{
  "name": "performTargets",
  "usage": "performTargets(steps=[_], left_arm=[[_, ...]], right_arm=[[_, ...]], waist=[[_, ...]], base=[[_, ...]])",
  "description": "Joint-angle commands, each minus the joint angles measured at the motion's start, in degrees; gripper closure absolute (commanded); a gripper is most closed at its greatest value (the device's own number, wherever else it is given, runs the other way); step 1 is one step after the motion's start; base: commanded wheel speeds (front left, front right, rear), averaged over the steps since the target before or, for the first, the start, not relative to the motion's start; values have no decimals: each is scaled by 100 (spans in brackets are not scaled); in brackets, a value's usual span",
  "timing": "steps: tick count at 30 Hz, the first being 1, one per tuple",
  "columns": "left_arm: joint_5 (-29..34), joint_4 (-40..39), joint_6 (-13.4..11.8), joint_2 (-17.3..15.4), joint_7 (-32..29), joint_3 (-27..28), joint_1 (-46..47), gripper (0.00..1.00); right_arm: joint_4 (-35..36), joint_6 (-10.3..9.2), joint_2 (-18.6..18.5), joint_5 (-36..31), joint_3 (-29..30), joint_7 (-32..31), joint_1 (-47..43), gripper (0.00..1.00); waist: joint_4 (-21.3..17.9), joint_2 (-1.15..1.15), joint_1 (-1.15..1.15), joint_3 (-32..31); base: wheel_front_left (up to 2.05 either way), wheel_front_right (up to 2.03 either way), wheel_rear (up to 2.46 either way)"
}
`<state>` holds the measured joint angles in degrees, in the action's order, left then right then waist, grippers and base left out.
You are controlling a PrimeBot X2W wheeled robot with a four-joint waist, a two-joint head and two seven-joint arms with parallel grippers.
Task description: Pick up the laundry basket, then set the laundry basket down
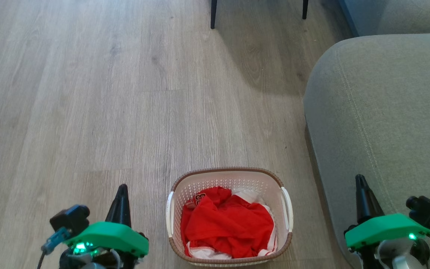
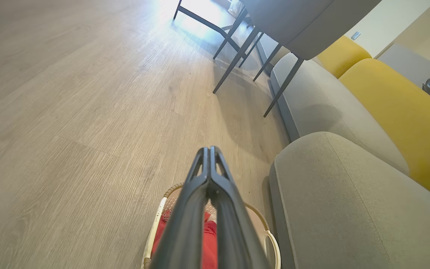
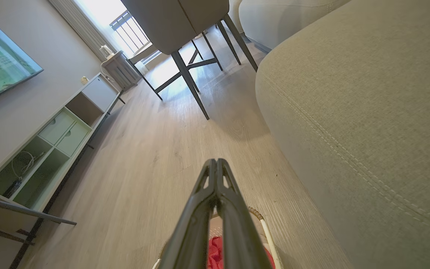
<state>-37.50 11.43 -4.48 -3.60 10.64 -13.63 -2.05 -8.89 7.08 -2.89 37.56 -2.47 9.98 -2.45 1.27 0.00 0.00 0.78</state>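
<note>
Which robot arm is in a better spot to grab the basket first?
Probably the left. The left gripper hangs over bare floor, nearer a white handle of the laundry basket. The right gripper sits farther off, over the sofa. Both are shut.

- Head view: high above, facing steeply down at the wood floor (image 1: pixel 88 93); the laundry basket (image 1: pixel 230 170) lies close at 6 o'clock, the grey sofa arm (image 1: pixel 379 112) at 3 o'clock.
- Left wrist view: lower, aimed along the left gripper (image 2: pixel 210 149) across the floor toward dark furniture legs (image 2: pixel 233 63) at 12 o'clock.
- Right wrist view: low, rolled, hard beside the sofa arm at 2 o'clock, a shelf cabinet (image 3: pixel 62 130) at 9 o'clock.
- All three share the laundry basket, sofa arm, floor and those legs.
</note>
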Motion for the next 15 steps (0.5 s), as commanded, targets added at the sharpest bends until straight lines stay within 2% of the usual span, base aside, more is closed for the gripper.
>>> performTargets(steps=[1,15], left_arm=[[-179,-152,59,-75,-38,164,287,100],[-980,-105,221,-96,-229,370,356,100]], right_arm=[[142,11,-95,186,21,-27,321,100],[52,15,-115,977,98,-219,394,100]], waist=[[-2,0,0,-1],[-20,0,0,-9]], base=[[0,0,0],[0,0,0]])
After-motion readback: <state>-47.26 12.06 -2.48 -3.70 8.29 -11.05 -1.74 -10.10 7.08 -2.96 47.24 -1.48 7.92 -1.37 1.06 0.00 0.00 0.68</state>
